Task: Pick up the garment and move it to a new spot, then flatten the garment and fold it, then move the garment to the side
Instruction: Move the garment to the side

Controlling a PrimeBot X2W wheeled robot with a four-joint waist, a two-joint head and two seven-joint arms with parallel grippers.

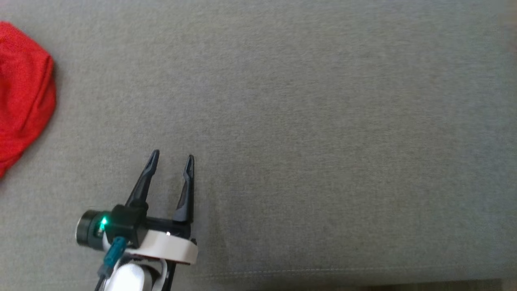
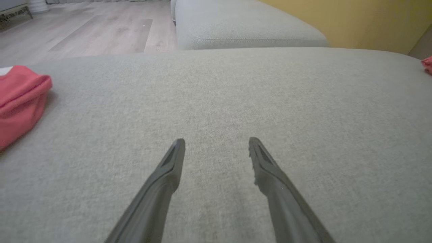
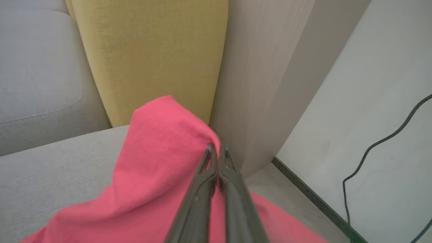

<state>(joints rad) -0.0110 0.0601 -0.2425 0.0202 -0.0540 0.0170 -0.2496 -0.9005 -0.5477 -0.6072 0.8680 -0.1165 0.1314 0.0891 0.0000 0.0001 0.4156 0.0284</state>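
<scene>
Right gripper is pinched tight on a peak of the pink-red garment, tenting it up at the seat cushion's right-hand corner, close by the yellow backrest and the wooden panel. Thin bite, that: just a fold of cloth between the tips, so a quick pull could slip it free and, this near the edge, spill it to the floor. Left gripper hangs with fingers spread, holding nothing, over the cushion's near edge, well apart from the garment, no help if it sags. And another red bundle sits at the left edge; set down too near and the two could tangle
</scene>
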